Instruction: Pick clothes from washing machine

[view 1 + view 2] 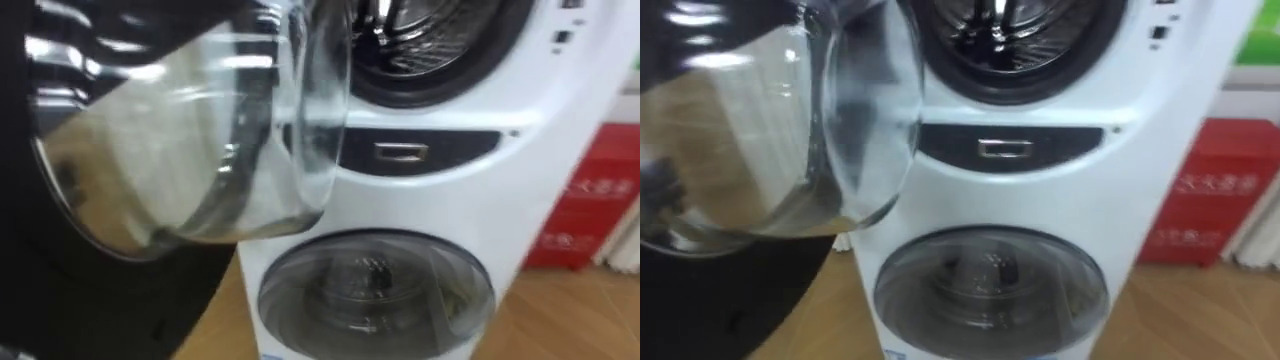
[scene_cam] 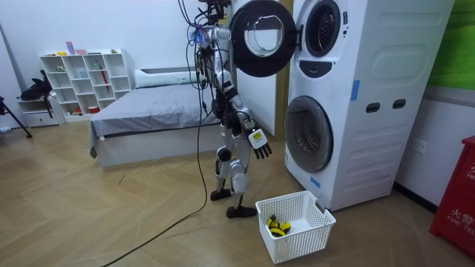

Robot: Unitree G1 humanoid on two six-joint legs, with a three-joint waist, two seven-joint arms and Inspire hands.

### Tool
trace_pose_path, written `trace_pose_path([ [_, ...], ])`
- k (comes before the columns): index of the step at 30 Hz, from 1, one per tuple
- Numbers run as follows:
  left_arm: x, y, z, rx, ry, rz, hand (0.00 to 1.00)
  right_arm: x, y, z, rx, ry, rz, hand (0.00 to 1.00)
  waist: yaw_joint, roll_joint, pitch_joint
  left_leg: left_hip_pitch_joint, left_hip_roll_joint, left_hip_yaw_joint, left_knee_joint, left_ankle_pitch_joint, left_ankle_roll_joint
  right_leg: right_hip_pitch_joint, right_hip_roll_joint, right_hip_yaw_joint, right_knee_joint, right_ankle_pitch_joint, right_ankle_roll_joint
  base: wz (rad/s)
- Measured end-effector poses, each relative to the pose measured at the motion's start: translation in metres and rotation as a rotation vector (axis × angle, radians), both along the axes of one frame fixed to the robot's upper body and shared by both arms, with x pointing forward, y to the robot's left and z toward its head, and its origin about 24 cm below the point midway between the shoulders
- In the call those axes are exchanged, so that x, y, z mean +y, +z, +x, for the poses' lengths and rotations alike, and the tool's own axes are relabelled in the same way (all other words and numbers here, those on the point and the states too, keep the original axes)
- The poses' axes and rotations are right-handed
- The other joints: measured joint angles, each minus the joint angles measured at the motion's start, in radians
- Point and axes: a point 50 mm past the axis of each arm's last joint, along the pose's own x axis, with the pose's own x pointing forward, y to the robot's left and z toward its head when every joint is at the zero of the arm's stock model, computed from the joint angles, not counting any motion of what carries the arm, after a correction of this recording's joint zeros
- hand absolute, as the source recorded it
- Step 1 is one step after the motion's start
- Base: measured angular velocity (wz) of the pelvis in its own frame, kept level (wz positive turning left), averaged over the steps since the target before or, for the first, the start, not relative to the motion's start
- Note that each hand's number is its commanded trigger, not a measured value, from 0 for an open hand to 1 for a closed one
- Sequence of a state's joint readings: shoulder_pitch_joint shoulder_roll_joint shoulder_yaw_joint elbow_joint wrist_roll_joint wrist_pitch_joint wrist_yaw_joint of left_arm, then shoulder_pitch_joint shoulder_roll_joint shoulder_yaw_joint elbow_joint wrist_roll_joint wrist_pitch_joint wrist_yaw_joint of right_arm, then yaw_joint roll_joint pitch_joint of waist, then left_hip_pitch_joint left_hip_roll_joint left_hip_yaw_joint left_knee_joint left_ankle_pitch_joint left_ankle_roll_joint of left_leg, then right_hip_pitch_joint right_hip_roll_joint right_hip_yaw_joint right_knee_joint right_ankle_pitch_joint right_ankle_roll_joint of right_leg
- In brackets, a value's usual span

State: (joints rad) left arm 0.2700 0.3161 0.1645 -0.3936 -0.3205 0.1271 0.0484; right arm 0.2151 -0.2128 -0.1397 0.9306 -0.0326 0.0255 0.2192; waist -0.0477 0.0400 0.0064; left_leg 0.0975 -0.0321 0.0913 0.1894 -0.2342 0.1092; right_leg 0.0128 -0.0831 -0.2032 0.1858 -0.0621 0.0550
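**We inspect the robot at the stacked white washing machine point(image 2: 371, 89), upper door open.**
We find the right hand point(image 2: 260, 143) hanging low, fingers relaxed and spread, holding nothing. Below it on the floor sits a white plastic lattice basket point(image 2: 295, 200) with a yellow-and-black item point(image 2: 276, 227) inside. Above it, the left hand point(image 2: 227, 33) is at the round black-framed glass door point(image 2: 260, 37); we cannot tell its grasp. We cannot make out clothes in the upper steel drum point(image 1: 430, 30).

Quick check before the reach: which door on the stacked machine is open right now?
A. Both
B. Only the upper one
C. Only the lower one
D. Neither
B: the upper door is swung out, baring the drum, while the lower door sits shut against the machine's front.
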Motion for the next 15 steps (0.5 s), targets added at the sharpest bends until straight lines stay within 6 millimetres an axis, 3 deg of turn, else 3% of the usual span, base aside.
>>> trace_pose_path([
  [8,-0.065,-0.037,0.000,0.143,-0.321,-0.104,0.00,0.013,0.000,0.020,-0.048,0.033,0.019,0.00,-0.012,-0.015,0.0038,0.022,0.011,0.046,-0.030,0.001,-0.008,-0.015,0.017,0.012,-0.002,-0.002,-0.003,-0.18],
  [10,-0.071,-0.040,-0.001,0.155,-0.356,-0.105,0.00,0.015,0.001,0.025,-0.059,0.041,0.026,0.00,-0.032,-0.023,0.0057,0.022,0.015,0.052,-0.029,0.000,-0.010,-0.020,0.021,0.013,-0.001,-0.002,-0.004,-0.18],
  [15,-0.081,-0.043,-0.003,0.168,-0.398,-0.089,0.00,0.020,0.000,0.030,-0.062,0.060,0.037,0.00,-0.054,-0.047,-0.0009,0.031,0.030,0.074,-0.032,-0.008,-0.023,-0.022,0.040,0.021,-0.005,-0.002,-0.009,-0.15],
])
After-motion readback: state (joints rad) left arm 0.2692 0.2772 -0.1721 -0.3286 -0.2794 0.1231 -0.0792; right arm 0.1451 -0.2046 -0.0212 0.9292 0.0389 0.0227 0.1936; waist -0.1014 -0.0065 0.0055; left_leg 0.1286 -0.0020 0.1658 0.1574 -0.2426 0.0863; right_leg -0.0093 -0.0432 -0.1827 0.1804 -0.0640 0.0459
